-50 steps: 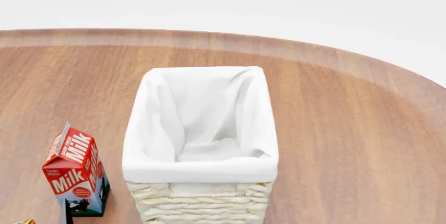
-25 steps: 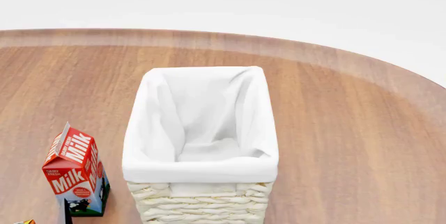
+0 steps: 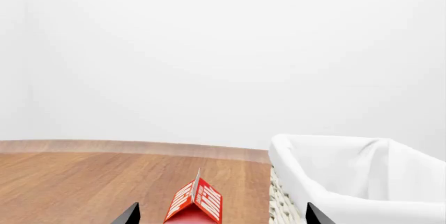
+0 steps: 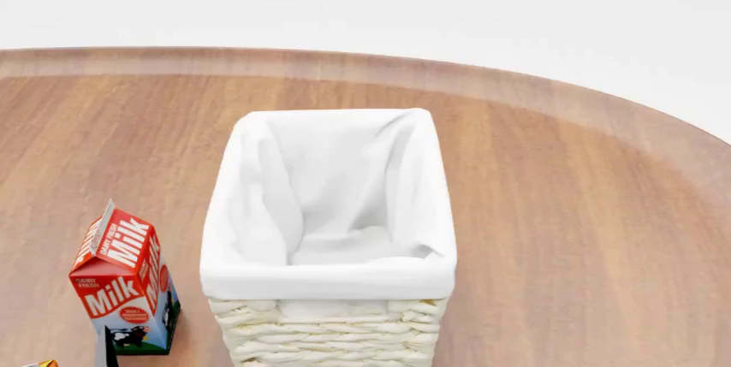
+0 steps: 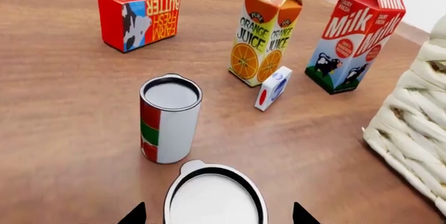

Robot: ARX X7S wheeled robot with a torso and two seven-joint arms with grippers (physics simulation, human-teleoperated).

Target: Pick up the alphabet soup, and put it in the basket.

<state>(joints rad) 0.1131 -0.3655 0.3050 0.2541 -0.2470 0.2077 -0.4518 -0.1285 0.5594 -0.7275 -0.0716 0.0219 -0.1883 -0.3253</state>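
Cans (image 5: 170,118) only in right-wrist view

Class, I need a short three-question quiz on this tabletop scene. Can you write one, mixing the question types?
1. True or false: the basket holds nothing but its cloth lining.
2. Which stands nearest the basket? A milk carton; B juice carton; C butter box.
3. Fill in: the can showing its side has a red and ____ label.
Key: 1 true; 2 A; 3 green.
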